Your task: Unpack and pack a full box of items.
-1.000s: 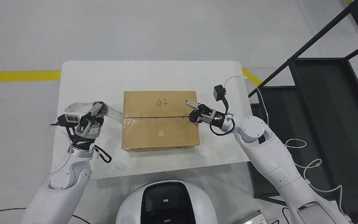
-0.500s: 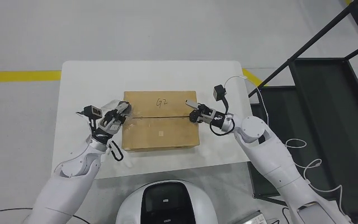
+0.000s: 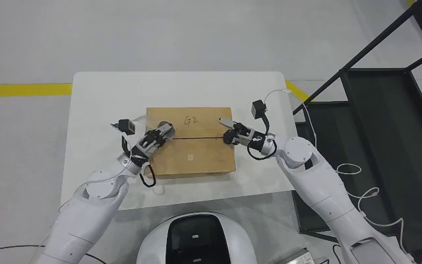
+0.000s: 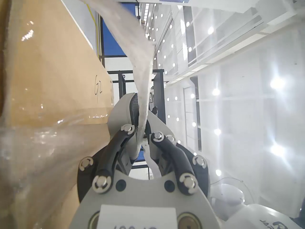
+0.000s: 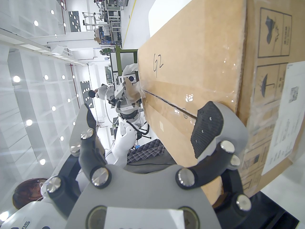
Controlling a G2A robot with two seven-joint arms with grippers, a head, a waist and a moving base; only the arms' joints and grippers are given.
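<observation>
Since a second back the left gripper (image 3: 160, 135) went from off the box's left end to over its top, left of frame centre, hauling the tape (image 4: 144, 72) with it. The right arm didn't budge.

Left fingers were pinched shut on the tape, and the strip ran up and away from them in the wrist view. I couldn't tell how much was still stuck down.

The box (image 3: 191, 155) sat mid-frame on the table (image 3: 99, 92), flaps down, seam (image 3: 201, 137) showing.

The right gripper (image 3: 226, 130) was at the seam's right end, fingers wide apart, holding nothing. One pad was right by the top edge; contact unclear.

Risks, my read:
- A thin pinch could let the tape slip or tear under pull.
- Loose tape above the lid could re-stick.
- Nothing clamped the box, so a hard peel could drag or tip it.
</observation>
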